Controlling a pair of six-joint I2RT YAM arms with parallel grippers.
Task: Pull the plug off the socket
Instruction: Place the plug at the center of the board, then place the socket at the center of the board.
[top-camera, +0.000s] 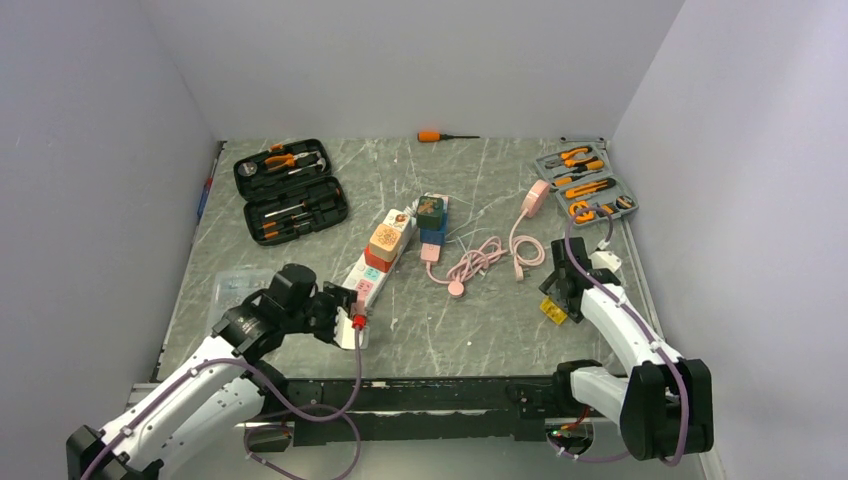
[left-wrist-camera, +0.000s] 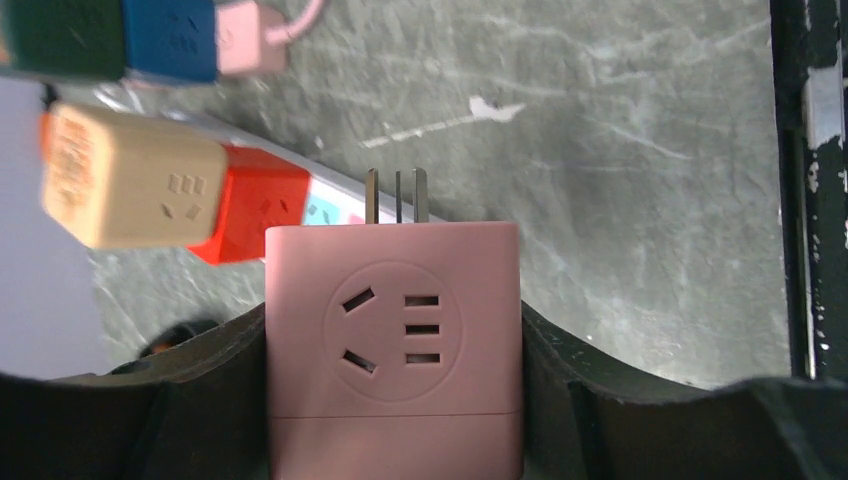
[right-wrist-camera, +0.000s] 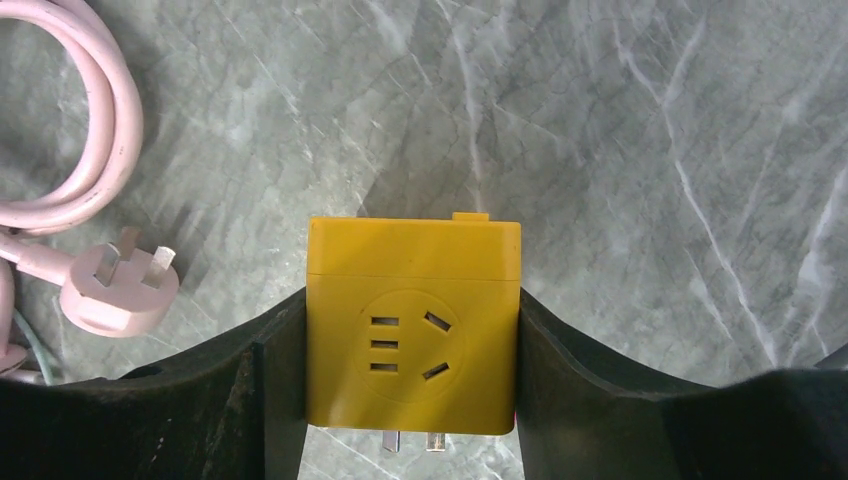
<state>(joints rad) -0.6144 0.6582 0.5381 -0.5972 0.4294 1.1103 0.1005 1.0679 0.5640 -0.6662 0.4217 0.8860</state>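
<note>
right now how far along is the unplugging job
Done: the pink cube is off the power strip, prongs showing; the yellow cube is off it too. In hand: the left gripper clamps the pink cube, the right gripper the yellow one. Left: a beige cube stacked on a red cube sits on the strip.
</note>
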